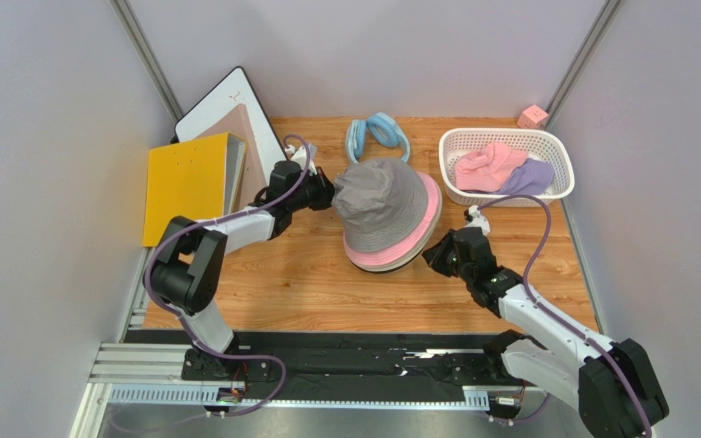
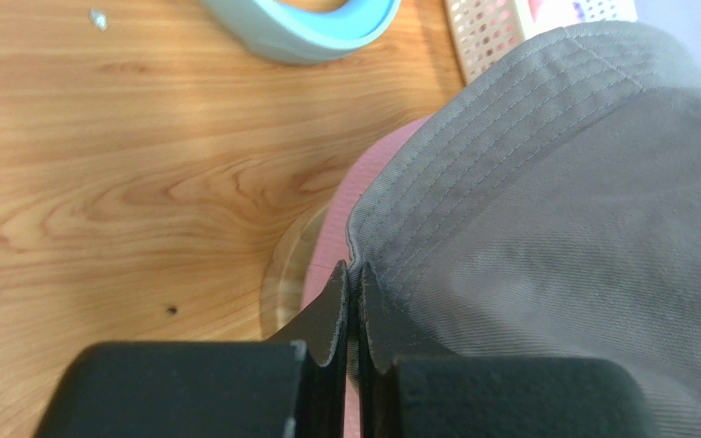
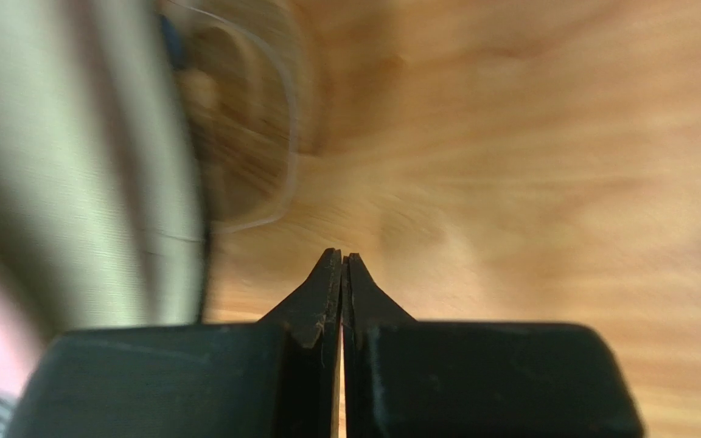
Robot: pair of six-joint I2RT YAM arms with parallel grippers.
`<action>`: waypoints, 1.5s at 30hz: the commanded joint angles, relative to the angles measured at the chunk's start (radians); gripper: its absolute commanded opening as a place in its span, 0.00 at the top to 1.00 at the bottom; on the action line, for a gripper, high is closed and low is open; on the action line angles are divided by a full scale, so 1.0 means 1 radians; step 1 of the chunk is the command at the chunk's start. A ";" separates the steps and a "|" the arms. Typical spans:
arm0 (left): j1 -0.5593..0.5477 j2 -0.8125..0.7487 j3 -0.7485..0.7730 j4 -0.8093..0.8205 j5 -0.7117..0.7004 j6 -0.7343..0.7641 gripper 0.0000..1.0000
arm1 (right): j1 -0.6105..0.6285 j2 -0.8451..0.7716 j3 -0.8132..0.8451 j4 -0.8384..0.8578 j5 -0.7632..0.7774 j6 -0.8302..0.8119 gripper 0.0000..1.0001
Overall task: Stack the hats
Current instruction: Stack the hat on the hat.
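The left pincer (image 2: 352, 267) and right pincer (image 3: 341, 258), both pressed together, the left on the grey hat's brim and the right empty, flank the grey hat (image 1: 382, 205), probably seating it on the pink hat (image 1: 429, 212).

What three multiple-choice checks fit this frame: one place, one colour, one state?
1. Where do the loose pink hat and the lavender hat lie?
A) on the middle stack
B) in the white basket
C) on the floor

2. What colour is the upper hat of the middle stack?
A) grey
B) black
C) beige

3. How is the right tool?
A) wide open
B) shut on a hat
C) shut, holding nothing

Key:
1 B, both lie inside the basket's walls at the far right.
2 A, the upper hat is grey, over the lower pink hat.
3 C, the tool is closed tip to tip, with only the table beyond it.
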 commanded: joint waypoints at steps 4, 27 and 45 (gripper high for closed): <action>-0.008 -0.051 -0.080 -0.142 -0.020 0.053 1.00 | -0.004 -0.119 0.061 -0.193 0.034 -0.066 1.00; 0.075 -0.536 -0.120 -0.448 -0.214 0.098 0.01 | 0.059 -0.239 0.047 0.006 -0.340 -0.035 0.04; -0.175 -0.462 0.206 -0.592 -0.438 0.309 0.01 | 0.174 -0.087 0.070 0.141 -0.279 0.054 0.23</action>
